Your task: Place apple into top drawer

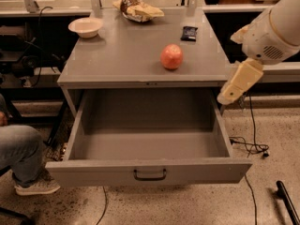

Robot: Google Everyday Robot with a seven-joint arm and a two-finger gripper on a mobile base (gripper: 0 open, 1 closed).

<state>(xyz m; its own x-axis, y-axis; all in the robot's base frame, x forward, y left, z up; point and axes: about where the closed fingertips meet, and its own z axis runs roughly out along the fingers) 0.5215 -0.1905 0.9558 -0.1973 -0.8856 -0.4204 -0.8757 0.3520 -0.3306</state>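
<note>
1. My tool [233, 87], a cream-coloured piece at the end of my white arm, hangs in the air at the right of the picture. It is just beside the right front corner of the grey metal cabinet and slants down and to the left. It is fully open. It touches nothing that I can see.
2. The wide, shallow grey metal top drawer [93, 172] is pulled fully out toward the camera, below and left of my tool. Its inner floor and walls are in plain view, and a small dark handle [150, 175] sits in the middle of its front panel.
3. The round pinkish-red apple [172, 56] rests on the flat grey surface [122, 55] of the cabinet, right of the middle and near the front edge. It is above the open drawer and well apart from my tool.
4. Farther back on the surface, a small dark flat packet [189, 33] lies behind and just right of the apple.
5. A crumpled yellowish snack bag [138, 8] lies at the back edge, near the middle.
6. A beige round bowl [86, 27] stands at the back left corner.
7. On the speckled floor at the left, a leg in blue jeans [18, 149] ends in a pale shoe [36, 186], near the drawer's left front corner.
8. Thin black cables [253, 146] trail on the floor to the right of the drawer.
</note>
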